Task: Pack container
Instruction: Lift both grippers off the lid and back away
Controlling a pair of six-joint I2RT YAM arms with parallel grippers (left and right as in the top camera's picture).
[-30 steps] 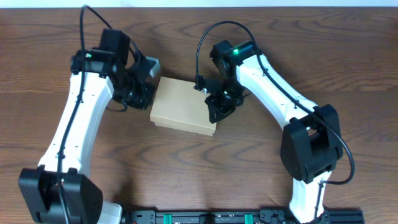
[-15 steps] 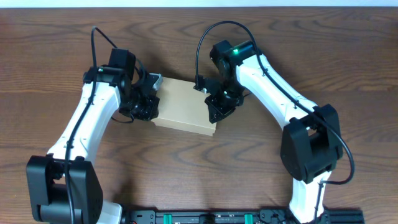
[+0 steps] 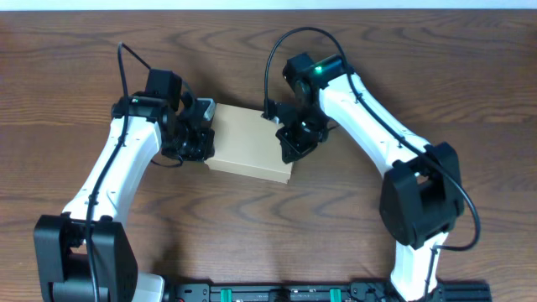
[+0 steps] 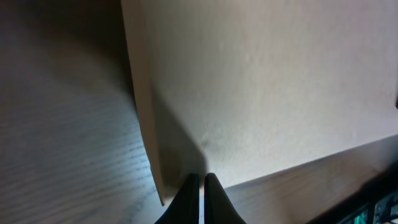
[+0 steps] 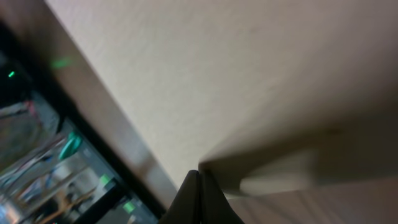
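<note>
The tan container (image 3: pixel 247 153) is lying closed on the desk (image 3: pixel 252 235), between the 2 arms. The left end effector (image 3: pixel 201 141) is sitting at the box's left edge, its fingers pressed together and gripping nothing. The right end effector (image 3: pixel 294 144) is hovering over the lid's right end, fingers likewise together and empty.

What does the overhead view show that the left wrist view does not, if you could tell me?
Only the overhead view shows the whole container and the right gripper over its right end. Only the left wrist view shows the left gripper closed tight, its tips by the container's side edge near a corner; whether they touch it is unclear. Both show the tan container lying on the wooden table.
</note>
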